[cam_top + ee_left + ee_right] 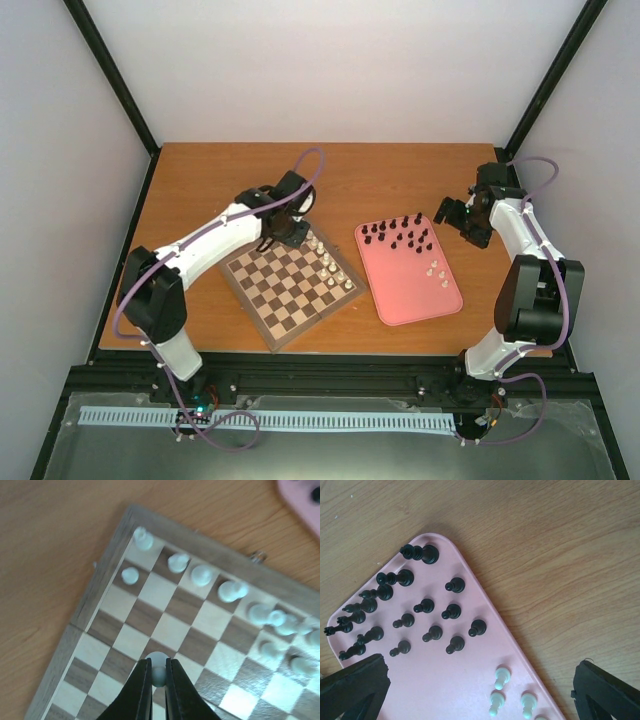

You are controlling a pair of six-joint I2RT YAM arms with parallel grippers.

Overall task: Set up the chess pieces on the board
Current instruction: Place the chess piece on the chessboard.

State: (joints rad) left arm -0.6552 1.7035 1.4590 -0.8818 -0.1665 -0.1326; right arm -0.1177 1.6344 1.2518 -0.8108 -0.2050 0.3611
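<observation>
Left gripper (159, 677): slim black fingers pinched on one cream-white piece (158, 661), rounded head showing. Held over board (107, 567), a few squares in from corner; contact with square not discernible.
Board: flat wood, dark-brown/tan checks, brown border.
Other cream-white pieces (201, 575): glossy, turned, standing along two edge rows.
Right gripper (480, 680): jaws spread wide, nothing between, beside pink tray (435, 680).
Tray: smooth, rounded corners. Carries black pieces (451, 611) in rows, few white pawns (502, 676) near edge.
Table (200, 190): wood-grain.

White pieces (272, 616) blurred, pink tray (299, 504) cropped
</observation>
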